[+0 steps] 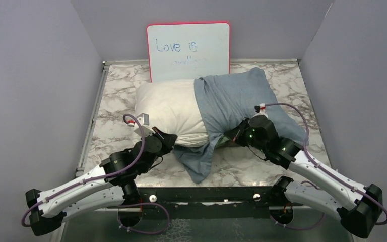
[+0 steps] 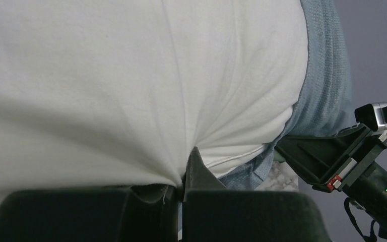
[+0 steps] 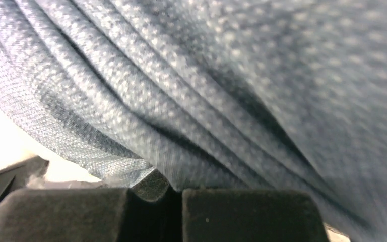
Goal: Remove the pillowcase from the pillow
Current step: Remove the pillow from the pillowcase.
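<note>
Pillowcase halfway off pillow, mid-worktop.
Covered only the pillow's right half, bunched, with a flap trailing near onto the marble. Was pinched at its near fold by the right hand, clenched on blue cloth. Left hand clenched on bare white pillow fabric at the near edge. Whiteboard upright just beyond.

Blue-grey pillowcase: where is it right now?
Top view: the dusty blue-grey cloth pillowcase covers the right half of the plump white pillow, in front of the red-framed whiteboard. Its loose open end droops onto the marble table at front centre.
</note>
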You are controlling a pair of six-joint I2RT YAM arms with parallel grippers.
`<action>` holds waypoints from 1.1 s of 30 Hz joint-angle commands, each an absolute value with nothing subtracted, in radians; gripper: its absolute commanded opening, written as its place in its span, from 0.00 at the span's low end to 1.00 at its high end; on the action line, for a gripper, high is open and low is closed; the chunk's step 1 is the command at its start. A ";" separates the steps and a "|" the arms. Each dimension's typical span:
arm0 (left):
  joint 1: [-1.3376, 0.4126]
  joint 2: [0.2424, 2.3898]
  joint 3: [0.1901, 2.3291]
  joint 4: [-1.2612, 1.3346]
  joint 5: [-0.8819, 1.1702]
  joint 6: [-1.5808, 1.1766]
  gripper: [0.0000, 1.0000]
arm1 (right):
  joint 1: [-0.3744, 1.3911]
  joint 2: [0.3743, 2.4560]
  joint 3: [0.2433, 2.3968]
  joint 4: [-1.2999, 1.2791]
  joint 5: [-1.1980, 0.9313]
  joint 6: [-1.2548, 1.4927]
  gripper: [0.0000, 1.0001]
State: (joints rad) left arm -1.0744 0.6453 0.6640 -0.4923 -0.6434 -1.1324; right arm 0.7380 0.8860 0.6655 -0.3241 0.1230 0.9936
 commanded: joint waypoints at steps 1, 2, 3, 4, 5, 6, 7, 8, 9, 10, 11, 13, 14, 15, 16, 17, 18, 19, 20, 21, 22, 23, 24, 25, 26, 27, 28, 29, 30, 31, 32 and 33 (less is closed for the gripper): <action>-1.072 0.599 0.686 -0.451 -0.673 -1.124 0.00 | 0.732 0.847 0.730 -0.502 0.454 0.960 0.01; -1.072 0.593 0.690 -0.466 -0.683 -1.122 0.00 | 0.732 0.837 0.744 -0.558 0.521 0.960 0.01; -1.072 0.588 0.695 -0.485 -0.693 -1.121 0.00 | 0.732 0.824 0.756 -0.605 0.585 0.958 0.01; -1.072 0.584 0.701 -0.506 -0.705 -1.119 0.00 | 0.732 0.812 0.768 -0.650 0.640 0.950 0.01; -1.072 0.581 0.708 -0.527 -0.718 -1.114 0.00 | 0.732 0.799 0.782 -0.688 0.692 0.938 0.01; -1.072 0.577 0.717 -0.555 -0.735 -1.112 0.00 | 0.731 0.787 0.794 -0.716 0.736 0.922 0.01; -1.072 0.575 0.728 -0.587 -0.752 -1.113 0.00 | 0.730 0.780 0.806 -0.744 0.772 0.906 0.01; -1.072 0.571 0.738 -0.624 -0.771 -1.117 0.00 | 0.731 0.774 0.820 -0.770 0.807 0.897 0.00; -1.072 0.565 0.747 -0.663 -0.792 -1.126 0.00 | 0.730 0.772 0.831 -0.798 0.830 0.888 0.01; -1.072 0.554 0.754 -0.700 -0.810 -1.138 0.00 | 0.730 0.772 0.843 -0.826 0.850 0.886 0.01; -1.072 0.541 0.757 -0.730 -0.826 -1.147 0.00 | 0.730 0.770 0.852 -0.849 0.860 0.890 0.01; -1.072 0.495 0.756 -0.767 -0.845 -1.157 0.00 | 0.730 0.764 0.863 -0.871 0.838 0.894 0.01; -1.072 0.474 0.750 -0.775 -0.847 -1.162 0.00 | 0.730 0.756 0.864 -0.862 0.805 0.882 0.02; -1.072 0.454 0.742 -0.774 -0.845 -1.166 0.00 | 0.730 0.748 0.858 -0.833 0.751 0.850 0.05; -1.072 0.438 0.733 -0.773 -0.839 -1.170 0.00 | 0.730 0.738 0.852 -0.795 0.683 0.803 0.09; -1.072 0.427 0.724 -0.770 -0.829 -1.170 0.00 | 0.730 0.728 0.849 -0.760 0.611 0.758 0.16; -1.072 0.421 0.714 -0.763 -0.812 -1.166 0.00 | 0.731 0.720 0.850 -0.737 0.538 0.725 0.27; -1.072 0.420 0.705 -0.753 -0.790 -1.160 0.00 | 0.730 0.714 0.856 -0.723 0.479 0.712 0.42; -1.072 0.424 0.696 -0.748 -0.766 -1.155 0.00 | 0.730 0.713 0.868 -0.717 0.426 0.707 0.50; -1.071 0.430 0.686 -0.743 -0.738 -1.152 0.00 | 0.730 0.712 0.886 -0.720 0.387 0.708 0.54; -1.072 0.437 0.676 -0.740 -0.710 -1.152 0.00 | 0.730 0.709 0.908 -0.722 0.356 0.709 0.57; -1.072 0.445 0.661 -0.734 -0.682 -1.156 0.00 | 0.730 0.707 0.934 -0.716 0.317 0.698 0.60; -1.072 0.452 0.644 -0.724 -0.643 -1.161 0.00 | 0.730 0.705 0.961 -0.689 0.267 0.666 0.61; -1.072 0.458 0.623 -0.716 -0.613 -1.169 0.00 | 0.730 0.704 0.985 -0.635 0.171 0.596 0.62; -1.072 0.463 0.601 -0.705 -0.585 -1.178 0.00 | 0.730 0.708 1.003 -0.574 0.052 0.526 0.64; -1.072 0.467 0.580 -0.696 -0.560 -1.187 0.00 | 0.730 0.723 1.032 -0.531 -0.052 0.479 0.67; -1.072 0.468 0.559 -0.686 -0.539 -1.195 0.00 | 0.730 0.756 1.071 -0.518 -0.106 0.456 0.69; -1.072 0.466 0.542 -0.681 -0.524 -1.202 0.00 | 0.730 0.800 1.116 -0.531 -0.115 0.442 0.69; -1.072 0.460 0.528 -0.677 -0.516 -1.207 0.00 | 0.730 0.851 1.160 -0.561 -0.081 0.436 0.70; -1.072 0.452 0.513 -0.672 -0.512 -1.211 0.00 | 0.730 0.913 1.206 -0.597 -0.024 0.432 0.70; -1.072 0.443 0.501 -0.670 -0.510 -1.214 0.00 | 0.730 0.973 1.248 -0.637 0.061 0.429 0.70; -1.072 0.432 0.491 -0.669 -0.507 -1.214 0.00 | 0.730 1.042 1.297 -0.672 0.131 0.424 0.71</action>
